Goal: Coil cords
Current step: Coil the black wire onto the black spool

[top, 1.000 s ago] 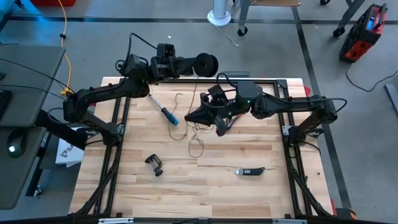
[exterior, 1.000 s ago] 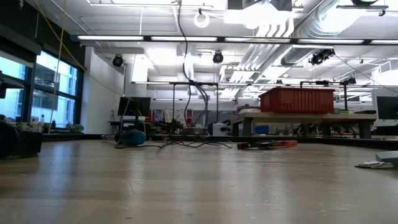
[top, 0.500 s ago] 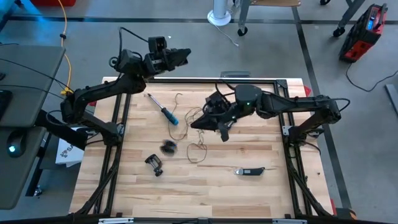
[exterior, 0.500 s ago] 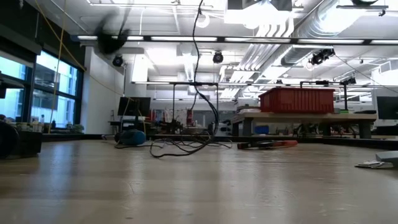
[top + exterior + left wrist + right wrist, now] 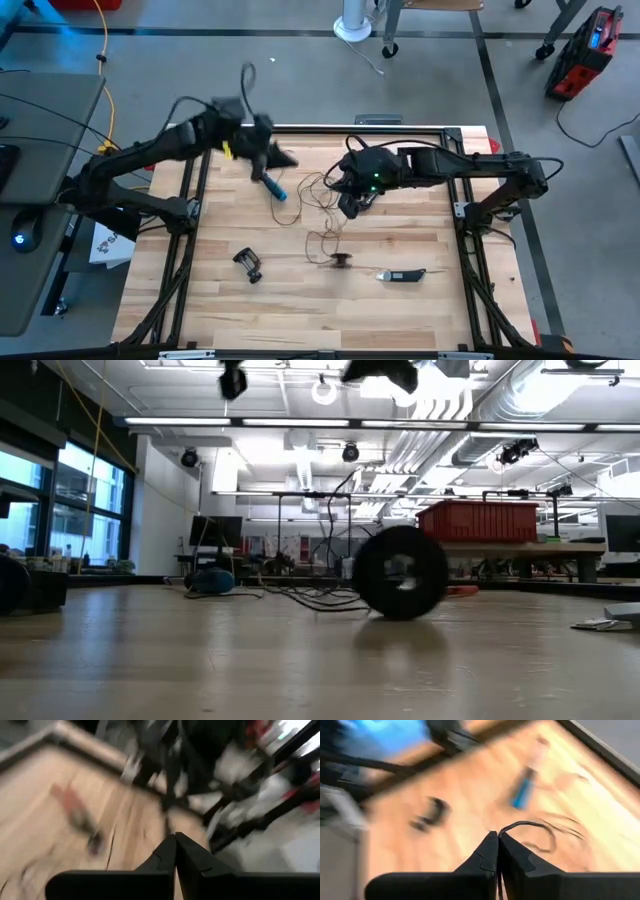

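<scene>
Reel (image 5: 341, 261) sits on the wooden table (image 5: 220, 310), in the near half, just beside the grey tool (image 5: 401, 275) and well apart from both grippers; in the low view it stands on edge as a dark disc (image 5: 401, 572). The thin dark cord (image 5: 322, 238) runs from it in loose loops up the table toward the right gripper (image 5: 349, 207), which hangs over the middle of the table with its fingers pressed together. In the right wrist view those fingers (image 5: 487, 855) meet at the tip, and a strand of the cord (image 5: 530, 826) starts right at that tip and curls away across the wood (whether it is truly pinched there I cannot tell).

The left gripper (image 5: 284, 159) is over the far left part of the table, just above the blue-handled screwdriver (image 5: 272, 186), its fingers (image 5: 165, 860) also closed flat on each other with nothing between them. It is well away from the reel. A small black clamp (image 5: 248, 264) lies near the left front of the table.
</scene>
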